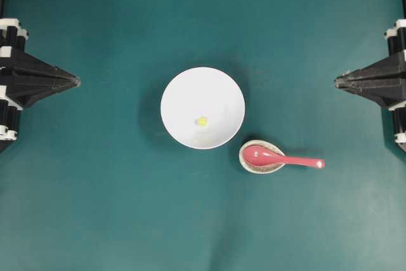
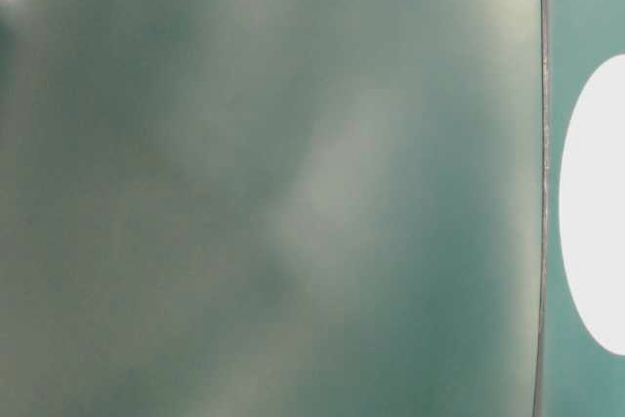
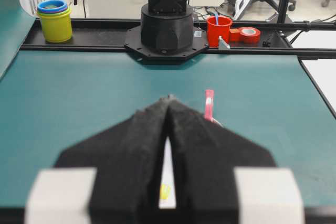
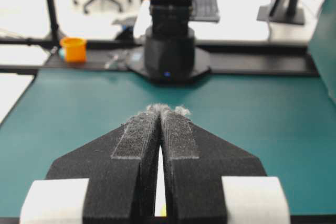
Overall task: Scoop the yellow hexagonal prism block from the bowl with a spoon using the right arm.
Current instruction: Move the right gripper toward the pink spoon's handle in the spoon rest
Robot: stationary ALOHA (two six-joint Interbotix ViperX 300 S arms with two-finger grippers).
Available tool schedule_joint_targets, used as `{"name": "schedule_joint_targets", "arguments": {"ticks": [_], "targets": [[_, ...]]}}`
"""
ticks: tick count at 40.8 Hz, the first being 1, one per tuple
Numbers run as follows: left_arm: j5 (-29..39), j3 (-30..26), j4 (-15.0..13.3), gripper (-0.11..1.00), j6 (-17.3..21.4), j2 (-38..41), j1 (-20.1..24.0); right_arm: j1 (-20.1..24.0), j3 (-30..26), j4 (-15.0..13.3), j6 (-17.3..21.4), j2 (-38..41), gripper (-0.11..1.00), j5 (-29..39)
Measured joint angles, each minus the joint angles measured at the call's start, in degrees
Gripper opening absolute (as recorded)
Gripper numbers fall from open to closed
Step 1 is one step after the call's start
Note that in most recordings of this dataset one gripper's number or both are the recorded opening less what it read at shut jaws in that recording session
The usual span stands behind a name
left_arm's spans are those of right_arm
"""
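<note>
While I'm looking down from the overhead cam, closest to the bottom edge of the green counter (image 1: 95,220) is the spoon (image 1: 282,158). It's the glossy red-pink one, lying with its scoop in a small speckled spoon rest (image 1: 261,156) and its handle sticking out toward the right side. Nothing is holding it.

Just up and left of the rest, pretty much beside it, sits the bowl (image 1: 202,107), big, white and round, roughly mid-counter. The yellow hexagonal prism block (image 1: 201,120) is inside it, a tiny yellow speck on the bowl's floor, a bit toward the near side.

Further out, both arms are parked at the edges, well apart from the bowl and spoon. The left tool (image 1: 75,82) points in from the left with its black fingers pressed together, gripping nothing. The right tool (image 1: 338,81) mirrors it on the right, fingers together too, also with nothing in it.

Wrist cams agree: from the left wrist, the padded fingers (image 3: 142,145) meet at the tips, with a sliver of white bowl and yellow showing between them and the spoon handle poking up just beyond. Past that is the other arm's base, plus a yellow cup (image 3: 54,22) and a red cup (image 3: 219,30) off the counter's far edge.

The table-level cam is basically a green blur with a white patch at the right.
</note>
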Motion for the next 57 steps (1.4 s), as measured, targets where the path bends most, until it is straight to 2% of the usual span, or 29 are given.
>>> {"name": "schedule_joint_targets", "arguments": {"ticks": [19, 21, 26, 30, 33, 38, 49, 57], "targets": [[2.11, -0.35, 0.53, -0.01, 0.44, 0.18, 0.00, 0.18, 0.35, 0.09, 0.18, 3.87, 0.00, 0.18], [2.29, -0.35, 0.53, -0.01, 0.53, 0.09, 0.00, 0.18, 0.44, 0.09, 0.18, 4.39, 0.05, 0.18], [2.64, -0.35, 0.53, -0.01, 0.53, 0.09, 0.00, 0.26, 0.70, 0.09, 0.26, 5.80, 0.29, 0.18], [3.25, -0.35, 0.53, -0.01, 0.53, 0.09, 0.00, 0.26, 0.97, 0.09, 0.35, 7.47, 0.43, 0.18], [3.78, -0.35, 0.53, -0.01, 0.53, 0.18, 0.00, 0.26, 1.14, 0.09, 0.35, 9.05, 0.49, 0.09], [4.57, -0.35, 0.53, -0.01, 0.53, 0.26, 0.00, 0.35, 1.58, 0.35, 0.53, 11.87, 0.50, -0.97], [4.92, -0.35, 0.79, -0.01, 0.53, 0.26, 0.00, 2.55, 5.71, 4.48, 3.52, 19.51, 0.54, -9.49], [4.92, -0.35, 0.79, -0.01, 0.53, 0.26, 0.00, 6.50, 9.67, 8.35, 4.04, 26.98, 0.54, -22.15]]}}
